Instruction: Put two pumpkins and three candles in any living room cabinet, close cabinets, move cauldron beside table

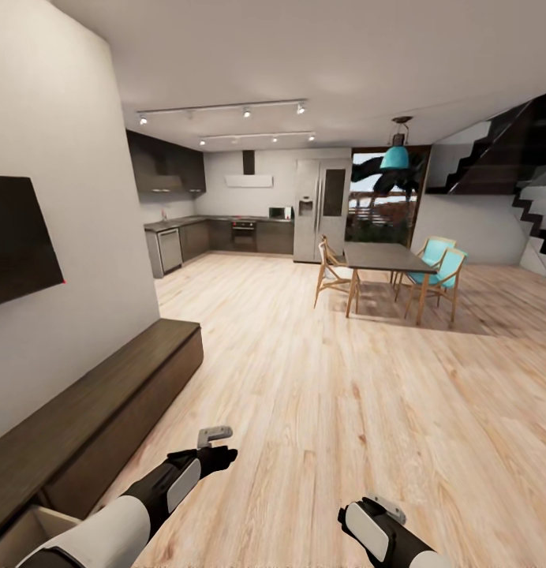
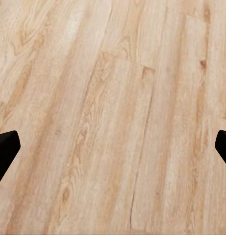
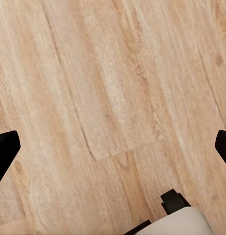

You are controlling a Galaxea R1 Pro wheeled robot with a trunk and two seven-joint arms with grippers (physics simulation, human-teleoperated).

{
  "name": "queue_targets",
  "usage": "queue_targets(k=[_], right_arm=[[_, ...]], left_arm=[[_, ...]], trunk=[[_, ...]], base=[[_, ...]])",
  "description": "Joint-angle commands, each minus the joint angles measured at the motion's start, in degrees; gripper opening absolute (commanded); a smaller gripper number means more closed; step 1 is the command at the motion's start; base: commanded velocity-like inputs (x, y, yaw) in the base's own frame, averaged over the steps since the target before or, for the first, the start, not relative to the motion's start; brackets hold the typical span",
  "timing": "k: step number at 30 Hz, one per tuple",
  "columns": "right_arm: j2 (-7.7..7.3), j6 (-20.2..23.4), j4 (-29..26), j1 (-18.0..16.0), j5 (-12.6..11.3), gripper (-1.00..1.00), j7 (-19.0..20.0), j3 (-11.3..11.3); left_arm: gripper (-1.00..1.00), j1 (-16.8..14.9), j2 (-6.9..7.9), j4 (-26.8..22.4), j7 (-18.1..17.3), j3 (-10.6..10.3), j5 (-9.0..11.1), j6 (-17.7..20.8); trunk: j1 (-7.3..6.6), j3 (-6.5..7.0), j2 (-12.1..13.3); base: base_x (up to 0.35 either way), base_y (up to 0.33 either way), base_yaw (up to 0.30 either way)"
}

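Note:
The long low dark brown cabinet runs along the left wall under the black TV screen. At its near end a drawer stands pulled out, showing a pale inside. My left gripper hangs over bare wood floor beside the cabinet, and in the left wrist view its dark fingertips sit far apart, open and empty. My right gripper is low over the floor too, with its fingertips spread wide and nothing between them. The pumpkins, candles, cauldron and coffee table are out of view.
Ahead lies a wide pale wood floor. A dark dining table with wooden and teal chairs stands mid-right, a kitchen at the back, stairs at the far right. A white and black robot part shows under the right gripper.

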Motion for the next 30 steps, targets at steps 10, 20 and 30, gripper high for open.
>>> queue_targets(k=[10, 20, 30], right_arm=[[-0.02, 0.35, -0.11, 0.02, -0.09, 1.0, -0.36, 0.41], [-0.03, 0.33, -0.16, 0.49, -0.06, 1.0, -0.36, 0.41], [-0.13, 0.32, -0.16, 0.89, -0.06, 1.0, -0.36, 0.41]], left_arm=[[1.0, -0.03, 0.1, -0.09, 0.31, -0.21, 0.56, 0.13], [1.0, -0.03, 0.13, -0.09, 0.27, -0.08, 1.1, 0.05], [1.0, 0.52, 0.13, -0.09, 0.25, -0.12, 1.12, 0.04]], trunk=[[0.0, -1.03, -0.06], [0.0, -1.47, -0.06], [0.0, -1.5, -0.06]], base=[[0.0, 0.0, -0.048], [0.0, 0.006, -0.049], [0.0, 0.212, -0.245]])
